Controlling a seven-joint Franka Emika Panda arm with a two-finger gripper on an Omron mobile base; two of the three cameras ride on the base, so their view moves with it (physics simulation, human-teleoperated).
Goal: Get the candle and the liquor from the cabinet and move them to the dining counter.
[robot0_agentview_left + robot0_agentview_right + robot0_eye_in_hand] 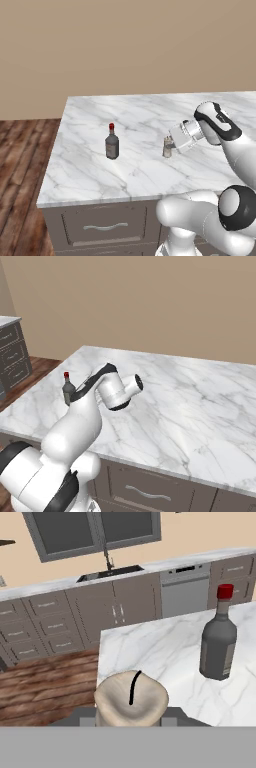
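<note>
The liquor, a dark bottle with a red cap, stands upright on the white marble dining counter near its left end. To its right the small beige candle sits upright between the fingers of my gripper, which is shut on it at counter height. I cannot tell whether the candle's base touches the marble. In the hand view the candle with its black wick fills the bottom centre and the liquor stands to the right. The liquor peeks out behind my arm. The cabinet is in view.
Beyond the counter's left edge lies wood floor. Dark drawers stand at the far left. Across the room run base cabinets with a sink and a dishwasher. Bare marble stretches to the right.
</note>
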